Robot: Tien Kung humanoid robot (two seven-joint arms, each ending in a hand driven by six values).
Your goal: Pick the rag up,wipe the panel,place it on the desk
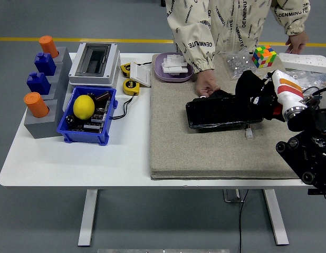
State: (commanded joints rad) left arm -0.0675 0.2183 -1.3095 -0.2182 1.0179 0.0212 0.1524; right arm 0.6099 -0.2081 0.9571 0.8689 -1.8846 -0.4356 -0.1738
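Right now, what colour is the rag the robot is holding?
Black. The rag shows best in the head view, gripped by the right hand over the panel's right end.

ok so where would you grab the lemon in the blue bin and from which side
Take the lemon across its rounded middle, coming straight down from above. It sits on top of the parts in the blue bin, whose walls block a sideways approach, while its upper half shows clear. A wrap with the fingers would probably hold the curved skin best.
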